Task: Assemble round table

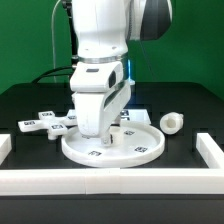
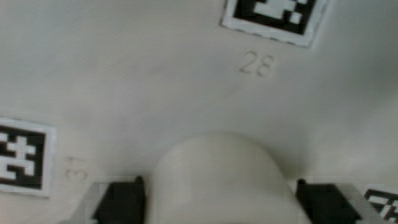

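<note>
The large rimmed round disc (image 1: pixel 138 148) lies flat on the black table at the centre, with tags on its face. My gripper (image 1: pixel 100 128) is down on it. In the wrist view the disc's face (image 2: pixel 178 90) fills the picture, and a white rounded hub (image 2: pixel 217 178) rises from it between my two black fingers (image 2: pixel 123 201). Both pads sit against the hub's sides. The short cylindrical post (image 1: pixel 174 122) lies loose on the table at the exterior view's right. The cross-shaped piece (image 1: pixel 44 123) lies at the exterior view's left, beside the disc.
A white rectangular border wall (image 1: pixel 110 182) runs along the front and up both sides (image 1: pixel 211 150). The arm's body hides the table behind the disc.
</note>
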Tool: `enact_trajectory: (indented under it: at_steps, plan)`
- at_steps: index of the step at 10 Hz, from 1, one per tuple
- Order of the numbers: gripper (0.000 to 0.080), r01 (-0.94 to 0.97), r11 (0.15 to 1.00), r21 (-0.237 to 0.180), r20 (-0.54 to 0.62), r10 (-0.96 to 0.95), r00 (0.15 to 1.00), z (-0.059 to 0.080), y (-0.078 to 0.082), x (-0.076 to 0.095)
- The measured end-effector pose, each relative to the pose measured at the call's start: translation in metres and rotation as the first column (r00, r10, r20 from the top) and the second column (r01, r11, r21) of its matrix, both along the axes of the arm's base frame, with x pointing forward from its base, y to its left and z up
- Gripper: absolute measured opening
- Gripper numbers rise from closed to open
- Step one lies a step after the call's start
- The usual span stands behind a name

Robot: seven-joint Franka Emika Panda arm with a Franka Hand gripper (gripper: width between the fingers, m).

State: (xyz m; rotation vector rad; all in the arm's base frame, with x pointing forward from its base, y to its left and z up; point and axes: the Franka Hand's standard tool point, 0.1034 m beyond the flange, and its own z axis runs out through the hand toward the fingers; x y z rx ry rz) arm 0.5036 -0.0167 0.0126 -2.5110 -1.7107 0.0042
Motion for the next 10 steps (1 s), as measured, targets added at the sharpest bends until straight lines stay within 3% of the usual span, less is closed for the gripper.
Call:
enact_trajectory:
  at_steps: [4,10]
  plan:
    - [0.0409,0.022,1.000,0.021,0.018,-0.022,1.000,0.000,0.045,0.026]
    - [0.0409,-0.005,1.000,0.021,0.047,0.004,0.999,-0.001,0.051,0.056]
